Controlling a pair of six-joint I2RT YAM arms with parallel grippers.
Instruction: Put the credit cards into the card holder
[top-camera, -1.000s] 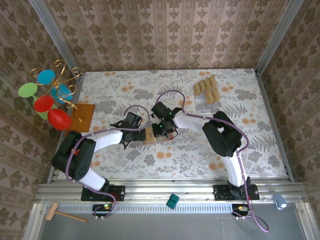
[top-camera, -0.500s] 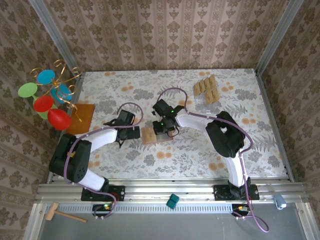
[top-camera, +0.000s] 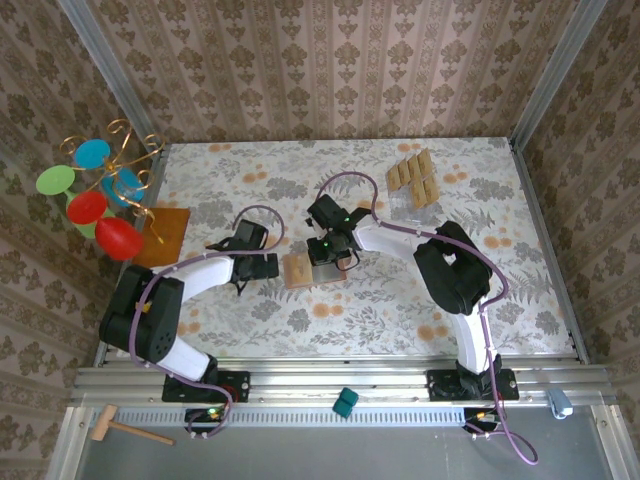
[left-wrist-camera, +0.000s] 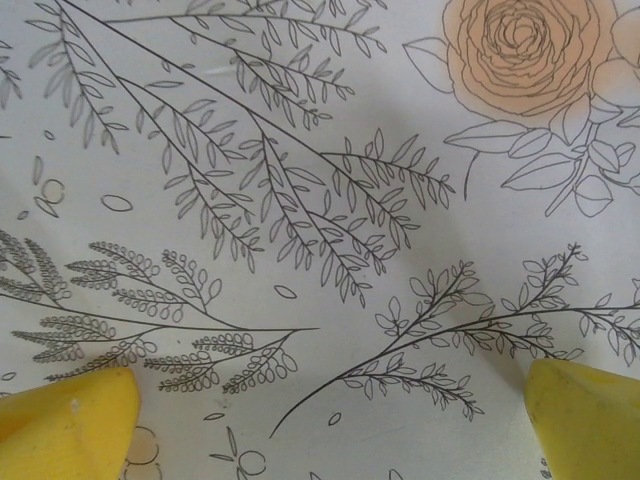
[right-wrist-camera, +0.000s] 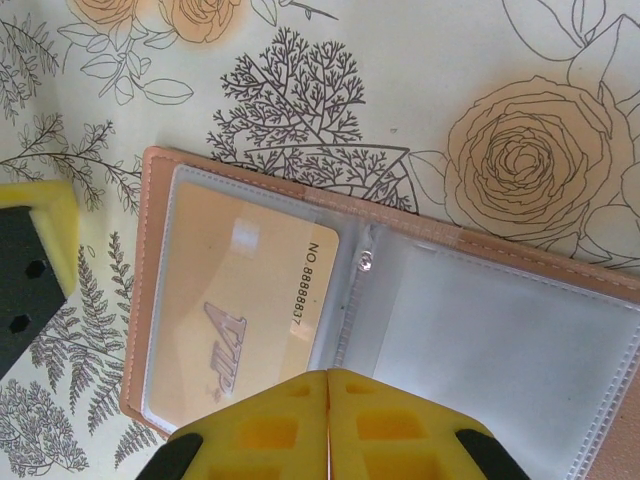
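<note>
"Along the near rail, what is listed first?"

"Item 1: small teal block, mid-rail. Item 2: wooden mallet, left end."

"And mid-table?"

"Item 3: salmon-brown leather-like folding card holder, lying open on the floral tablecloth, clear plastic sleeves facing up. 1 tan rectangular credit card sits inside a sleeve. Item 4: right gripper, yellow fingertips pressed together over the holder's edge; contact cannot be told. Item 5: left gripper, just left of the holder and apart from it, fingers spread wide above bare cloth, grasping nothing."

"Farther back?"

"Item 6: flat orange-brown mat, left edge, by a gold wire stand bearing coloured discs. Item 7: loose tan credit cards, 2 fanned rows, far right, well apart from the holder."
</note>
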